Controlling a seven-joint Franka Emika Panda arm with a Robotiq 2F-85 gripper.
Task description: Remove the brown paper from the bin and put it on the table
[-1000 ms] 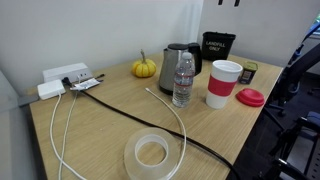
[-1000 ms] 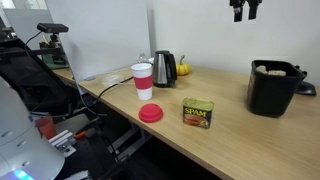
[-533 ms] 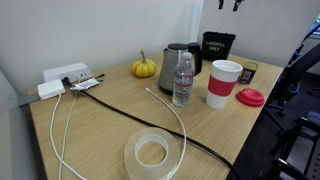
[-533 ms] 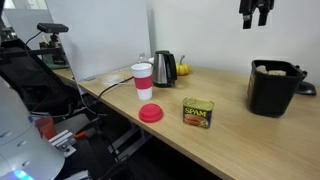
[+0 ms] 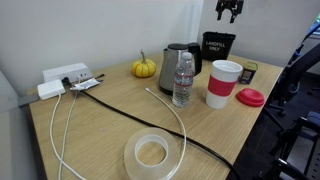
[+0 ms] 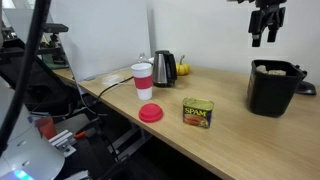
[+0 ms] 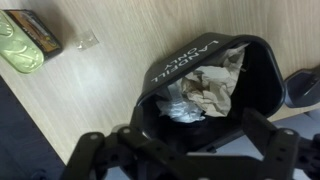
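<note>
"Brown paper [image 7: 210, 88]: where is it lying?"
"Crumpled inside the bin [image 7: 165, 70], which is standing upright on the desk [image 5: 110, 112], mouth facing up. In the wrist view the wad's long axis is running diagonally across the opening."
"What is changing?"
"The gripper [image 6: 266, 28] is coming down over the bin, fingers released and holding nothing. Approach judged under way; grasp not begun."

In an exterior view, mid-frame left to right: small orange pumpkin [image 5: 145, 68], steel kettle [image 5: 176, 57], clear water bottle [image 5: 183, 82], red-and-white cup [image 5: 224, 84], red lid [image 5: 250, 97] lying flat just beside the cup. Clear tape roll [image 5: 152, 153] bottom centre, white power strip [image 5: 65, 73] mid-left. SPAM tin [image 6: 198, 113] sits right of the red lid in an exterior view
</note>
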